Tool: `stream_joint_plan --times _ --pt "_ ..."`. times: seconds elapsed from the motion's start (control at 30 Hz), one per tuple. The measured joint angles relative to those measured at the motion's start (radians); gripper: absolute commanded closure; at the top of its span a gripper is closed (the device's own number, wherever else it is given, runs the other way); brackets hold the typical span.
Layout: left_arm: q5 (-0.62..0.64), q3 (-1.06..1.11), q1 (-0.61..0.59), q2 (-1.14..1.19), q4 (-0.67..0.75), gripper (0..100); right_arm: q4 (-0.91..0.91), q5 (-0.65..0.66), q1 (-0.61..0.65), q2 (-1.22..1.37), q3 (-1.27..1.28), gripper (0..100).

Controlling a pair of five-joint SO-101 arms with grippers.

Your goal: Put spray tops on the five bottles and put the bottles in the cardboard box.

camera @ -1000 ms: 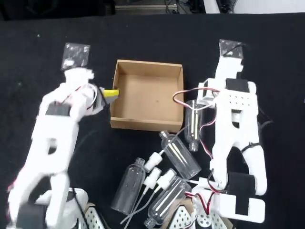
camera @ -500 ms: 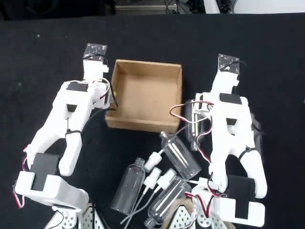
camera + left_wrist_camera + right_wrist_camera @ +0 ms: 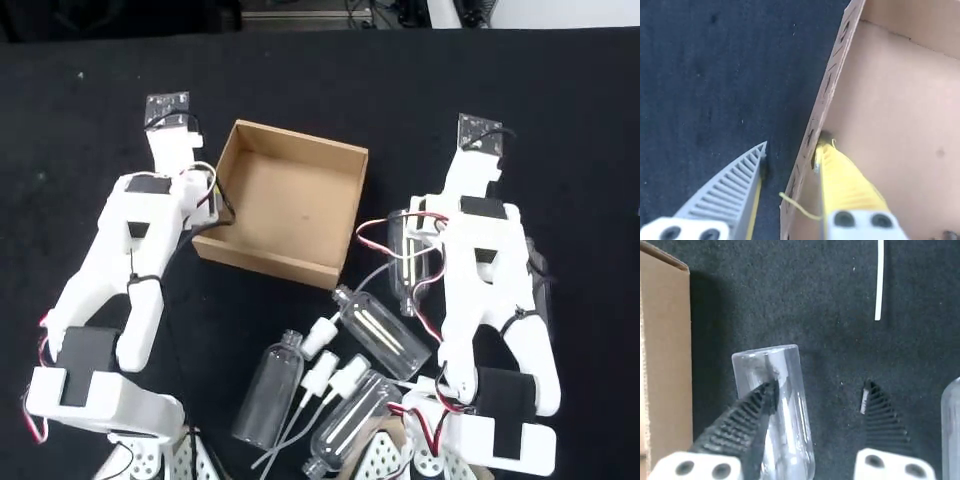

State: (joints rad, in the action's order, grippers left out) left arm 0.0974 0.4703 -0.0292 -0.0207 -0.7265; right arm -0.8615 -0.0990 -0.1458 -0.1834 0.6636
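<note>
Largely hidden beneath the right arm (image 3: 490,270) in the high view, one clear bottle (image 3: 404,285) lies on the black table (image 3: 560,120) just beside the cardboard box (image 3: 285,205). Only its side shows past the arm and the looping wires. The right gripper (image 3: 817,387) is covered by its own arm from above. The right wrist view shows its black fingers set well apart. One finger (image 3: 757,405) overlaps the flat end of that bottle and the other stands over bare cloth; contact cannot be confirmed. A second bottle (image 3: 952,410) is cut off at the frame edge, and a white dip tube (image 3: 879,280) runs out of frame.

The left arm (image 3: 130,250) extends forward along the box, its wrist at the near-left wall. The left gripper (image 3: 792,145) straddles that wall with jaws apart. The yellow finger (image 3: 840,170) sits inside against the cardboard, and the grey finger (image 3: 740,175) stands outside with a visible gap to the wall.

Three uncapped bottles (image 3: 268,388) lie near the front edge between the arm bases. Three loose spray tops (image 3: 320,375) lie among them, two tubes trailing toward the front and the third back toward the box.
</note>
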Motion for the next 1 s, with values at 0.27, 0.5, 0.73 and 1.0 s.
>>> stream_joint_plan --times 0.27,0.5,0.73,1.0 --pt "-0.054 -0.058 -0.005 -0.037 -0.160 86 -0.052 -0.044 0.040 -0.003 -0.068 76.6" --pt "-0.086 -0.014 -0.009 -0.052 -0.173 86 -0.066 -0.149 0.255 0.000 -0.169 76.6" --pt "-0.089 0.066 -0.009 -0.055 -0.118 86 0.138 -0.206 0.273 0.158 -0.169 76.6" --pt "-0.086 0.080 0.063 -0.060 -0.140 86 0.338 -0.206 0.275 0.310 -0.170 89.3"
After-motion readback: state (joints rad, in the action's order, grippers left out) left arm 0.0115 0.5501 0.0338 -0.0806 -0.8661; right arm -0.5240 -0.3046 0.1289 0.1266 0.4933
